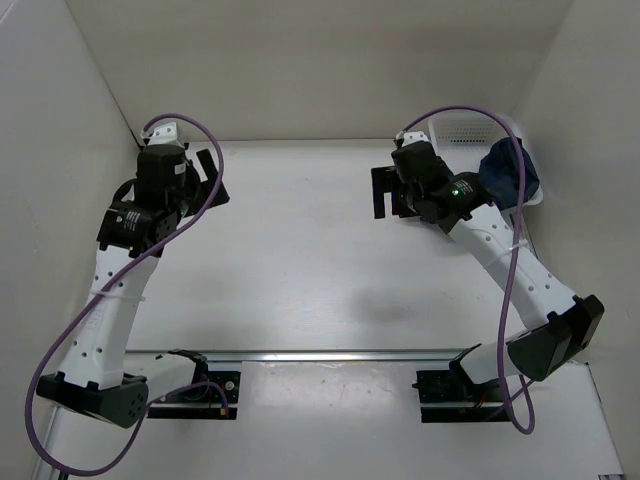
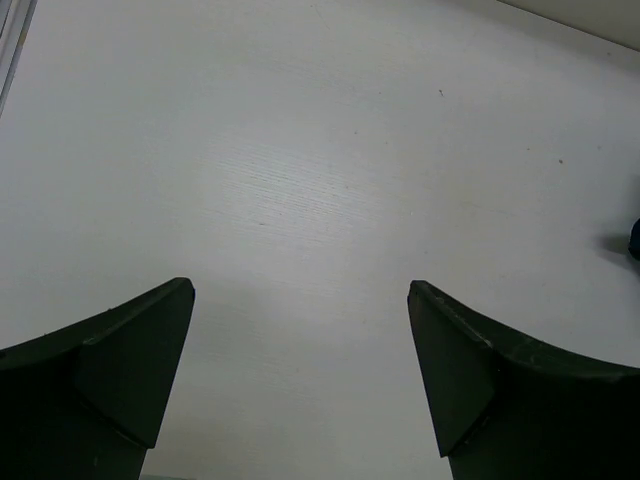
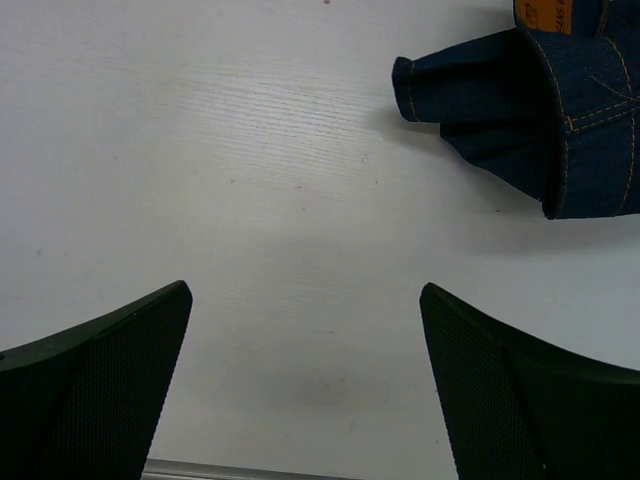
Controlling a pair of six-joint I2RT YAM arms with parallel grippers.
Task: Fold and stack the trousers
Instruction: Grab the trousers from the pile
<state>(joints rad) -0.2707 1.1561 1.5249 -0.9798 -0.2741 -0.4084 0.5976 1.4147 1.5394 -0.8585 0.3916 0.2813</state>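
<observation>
Left hand [image 1: 212,178]: jaws spread fully wide, nothing between them, poised over bare bench [image 1: 300,270] on the left side.

Right hand [image 1: 381,192]: jaws likewise fully apart, holding nothing.

Trousers [image 1: 507,174]: dark blue denim, bunched in a heap at the far right corner by a white perforated basket [image 1: 466,130]. Cannot tell whether they sit in it or against it. Tan stitching shows in the right wrist view. They lie just beyond the right hand, not touching it.
</observation>
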